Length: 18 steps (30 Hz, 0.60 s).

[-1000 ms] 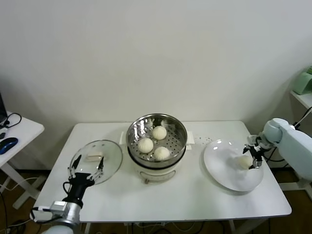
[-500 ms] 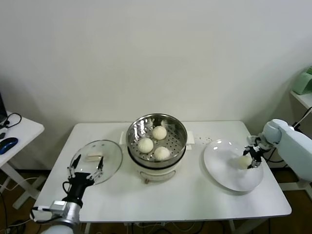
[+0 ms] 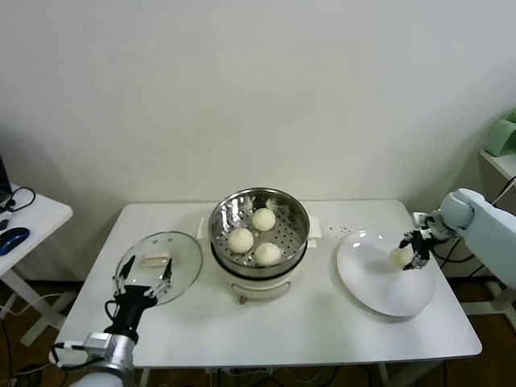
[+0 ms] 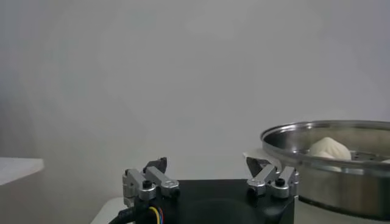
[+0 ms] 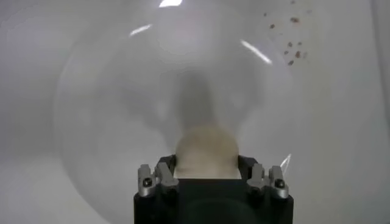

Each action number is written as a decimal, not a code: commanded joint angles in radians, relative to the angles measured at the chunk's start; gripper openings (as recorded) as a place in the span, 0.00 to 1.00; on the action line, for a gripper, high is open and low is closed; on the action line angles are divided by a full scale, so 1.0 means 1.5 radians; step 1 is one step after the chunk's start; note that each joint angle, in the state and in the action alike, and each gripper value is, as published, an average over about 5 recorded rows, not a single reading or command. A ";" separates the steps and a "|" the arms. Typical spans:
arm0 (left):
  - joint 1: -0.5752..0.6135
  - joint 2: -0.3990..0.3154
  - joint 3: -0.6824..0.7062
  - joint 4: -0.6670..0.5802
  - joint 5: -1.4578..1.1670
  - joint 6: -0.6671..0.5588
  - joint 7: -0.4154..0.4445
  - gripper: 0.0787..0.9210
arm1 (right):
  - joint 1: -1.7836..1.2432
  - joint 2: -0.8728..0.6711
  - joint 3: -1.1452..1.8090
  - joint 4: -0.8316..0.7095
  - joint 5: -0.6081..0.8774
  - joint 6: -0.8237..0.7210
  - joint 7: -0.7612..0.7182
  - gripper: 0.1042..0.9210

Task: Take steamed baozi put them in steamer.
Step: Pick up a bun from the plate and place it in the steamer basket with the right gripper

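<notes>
Three cream-white baozi (image 3: 255,235) lie in the shiny steel steamer (image 3: 222,218) on its cream pot base at the table's middle. A fourth baozi (image 3: 400,256) is held in my right gripper (image 3: 409,251), shut on it and lifted a little above the white plate (image 3: 379,282) at the right. In the right wrist view the baozi (image 5: 206,149) sits between the fingers (image 5: 164,170) with the plate (image 5: 109,122) below. My left gripper (image 3: 143,278) is open and empty, parked at the front left by the glass lid; its wrist view shows the steamer's rim (image 4: 329,131).
A round glass lid (image 3: 177,250) lies on the table left of the steamer. A side table with a mouse (image 3: 12,239) stands at far left. Small dark specks (image 3: 343,230) dot the table behind the plate.
My right gripper has lifted the baozi slightly off the plate and moved it a little away, toward the back. The left arm has not moved.
</notes>
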 commanded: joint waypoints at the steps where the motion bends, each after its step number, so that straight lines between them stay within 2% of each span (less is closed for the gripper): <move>1: -0.001 -0.003 0.002 -0.005 -0.001 -0.001 0.001 0.88 | 0.252 0.007 -0.257 0.066 0.297 -0.081 0.007 0.69; 11: -0.005 -0.004 0.005 -0.023 -0.001 0.000 0.002 0.88 | 0.508 0.165 -0.509 0.045 0.546 -0.108 0.005 0.69; 18: -0.009 -0.008 0.012 -0.035 0.002 0.004 0.002 0.88 | 0.551 0.255 -0.590 0.064 0.629 -0.119 0.008 0.69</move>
